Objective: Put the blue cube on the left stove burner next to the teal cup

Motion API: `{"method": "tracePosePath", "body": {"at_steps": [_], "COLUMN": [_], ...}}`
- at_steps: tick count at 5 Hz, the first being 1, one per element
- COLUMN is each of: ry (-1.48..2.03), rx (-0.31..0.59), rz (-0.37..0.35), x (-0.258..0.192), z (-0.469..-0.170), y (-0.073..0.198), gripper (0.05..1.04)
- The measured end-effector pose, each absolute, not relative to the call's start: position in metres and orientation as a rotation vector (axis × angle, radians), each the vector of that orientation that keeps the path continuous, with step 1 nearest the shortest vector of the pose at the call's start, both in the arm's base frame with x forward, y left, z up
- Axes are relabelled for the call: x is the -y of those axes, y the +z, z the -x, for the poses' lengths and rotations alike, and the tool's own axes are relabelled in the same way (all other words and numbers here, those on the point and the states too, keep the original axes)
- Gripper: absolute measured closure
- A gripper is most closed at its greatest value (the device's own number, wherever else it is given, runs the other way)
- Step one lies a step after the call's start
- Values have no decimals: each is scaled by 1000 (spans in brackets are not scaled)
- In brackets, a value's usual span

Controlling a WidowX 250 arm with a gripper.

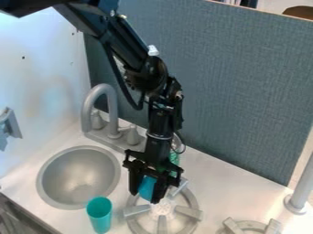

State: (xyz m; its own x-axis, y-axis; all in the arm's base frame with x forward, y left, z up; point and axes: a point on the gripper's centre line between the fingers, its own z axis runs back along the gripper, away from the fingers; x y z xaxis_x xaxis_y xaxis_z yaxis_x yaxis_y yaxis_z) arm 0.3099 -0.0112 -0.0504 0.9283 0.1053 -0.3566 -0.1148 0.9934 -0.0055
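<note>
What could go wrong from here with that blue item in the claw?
The claw has the blue item right over the burner: if it slips, it may land unevenly on the raised bars. A green thing sits close behind the claw and might get bumped. A swing toward the sink could clip the teal cup beside it.

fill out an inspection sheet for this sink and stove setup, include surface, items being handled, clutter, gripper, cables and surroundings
surface: pale counter with round sink and grey faucet
item in hand: blue object, partly hidden, exact kind unclear
clutter: teal cup between sink and left burner; green item partly hidden behind the arm
gripper: closed on the blue object at the left burner
cables: black cable looping beside the arm
surroundings: blue-grey panel behind, white wall at left
</note>
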Motion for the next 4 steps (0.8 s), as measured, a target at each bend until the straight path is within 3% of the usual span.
{"method": "tracePosePath", "body": {"at_steps": [4], "ry": [142], "rx": [-394], "rz": [73], "x": [29], "z": [-324], "y": [-84], "gripper": [424]}}
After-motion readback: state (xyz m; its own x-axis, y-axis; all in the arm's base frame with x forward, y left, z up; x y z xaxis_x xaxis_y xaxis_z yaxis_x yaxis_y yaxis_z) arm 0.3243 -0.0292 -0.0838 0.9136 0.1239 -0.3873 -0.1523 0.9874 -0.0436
